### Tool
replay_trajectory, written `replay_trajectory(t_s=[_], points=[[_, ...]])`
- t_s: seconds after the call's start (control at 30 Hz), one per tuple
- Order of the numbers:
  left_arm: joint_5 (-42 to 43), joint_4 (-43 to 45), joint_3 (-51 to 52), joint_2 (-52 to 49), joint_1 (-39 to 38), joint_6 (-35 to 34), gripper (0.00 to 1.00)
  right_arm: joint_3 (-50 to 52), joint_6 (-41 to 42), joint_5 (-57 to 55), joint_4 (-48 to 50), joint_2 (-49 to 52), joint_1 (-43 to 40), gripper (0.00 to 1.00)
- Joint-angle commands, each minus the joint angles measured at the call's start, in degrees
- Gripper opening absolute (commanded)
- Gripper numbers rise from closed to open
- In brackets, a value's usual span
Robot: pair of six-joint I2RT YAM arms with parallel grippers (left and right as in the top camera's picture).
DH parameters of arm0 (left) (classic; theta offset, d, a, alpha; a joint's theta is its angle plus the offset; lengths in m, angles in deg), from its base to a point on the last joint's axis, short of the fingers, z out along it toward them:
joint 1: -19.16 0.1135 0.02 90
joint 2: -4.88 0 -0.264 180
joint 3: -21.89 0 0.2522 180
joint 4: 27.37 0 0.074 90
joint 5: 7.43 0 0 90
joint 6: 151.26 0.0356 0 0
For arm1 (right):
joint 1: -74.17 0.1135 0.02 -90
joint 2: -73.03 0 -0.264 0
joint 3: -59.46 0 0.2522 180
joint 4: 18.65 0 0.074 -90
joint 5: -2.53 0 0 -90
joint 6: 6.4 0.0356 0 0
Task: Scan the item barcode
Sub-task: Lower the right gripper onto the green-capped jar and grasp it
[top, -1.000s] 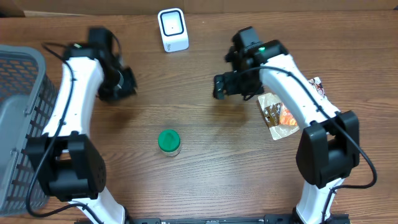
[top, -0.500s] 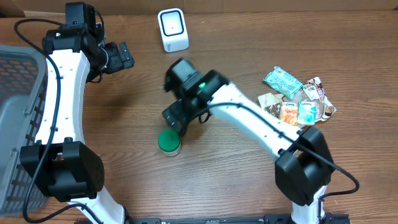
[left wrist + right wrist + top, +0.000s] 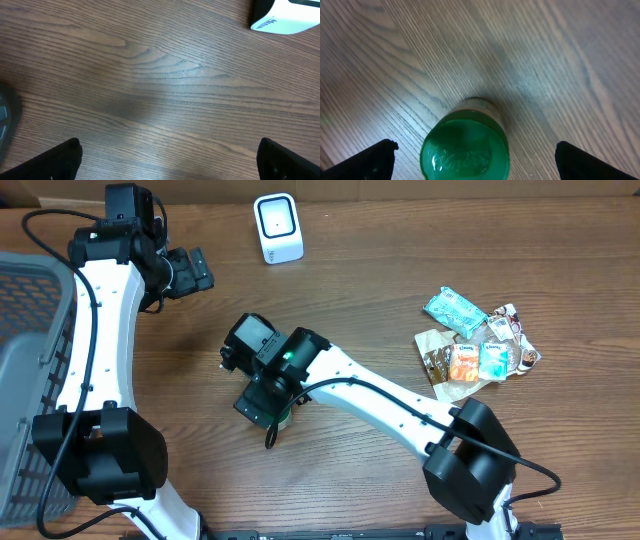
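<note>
A jar with a green lid (image 3: 465, 150) stands upright on the wooden table. In the right wrist view it sits between my right gripper's (image 3: 476, 152) open fingers, with a gap on each side. From overhead, the right gripper (image 3: 262, 402) hangs over the jar and hides nearly all of it. The white barcode scanner (image 3: 277, 227) stands at the back middle of the table, and its base shows in the left wrist view (image 3: 290, 15). My left gripper (image 3: 192, 270) is open and empty at the back left, left of the scanner, over bare wood (image 3: 170, 157).
A grey mesh basket (image 3: 30, 330) fills the left edge; its rim shows in the left wrist view (image 3: 5, 120). Several snack packets (image 3: 475, 345) lie in a pile at the right.
My right arm swung from the right side across the table and now sits over the green-lidded jar. The left gripper opened and moved to the back left, then stayed there.
</note>
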Motion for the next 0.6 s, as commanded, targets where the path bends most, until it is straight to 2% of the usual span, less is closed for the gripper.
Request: replay_trajectory(t_s=[0.0, 0.3, 0.47, 0.57], points=[[-0.83, 0.07, -1.22, 0.15, -0.17, 1.25, 1.00, -1.14, -0.94, 1.18, -0.59, 1.81, -0.11, 1.00], [-0.83, 0.07, -1.22, 0.15, -0.17, 1.25, 0.99, -0.35, -0.92, 3.52, -0.72, 2.84, -0.04, 0.99], [-0.83, 0.07, -1.22, 0.15, -0.17, 1.25, 0.99, -0.33, -0.66, 3.50, -1.01, 3.34, -0.04, 0.90], [-0.83, 0.09, -1.22, 0.15, -0.17, 1.25, 1.00, -0.20, 0.61, 3.52, -1.18, 3.89, -0.04, 0.89]])
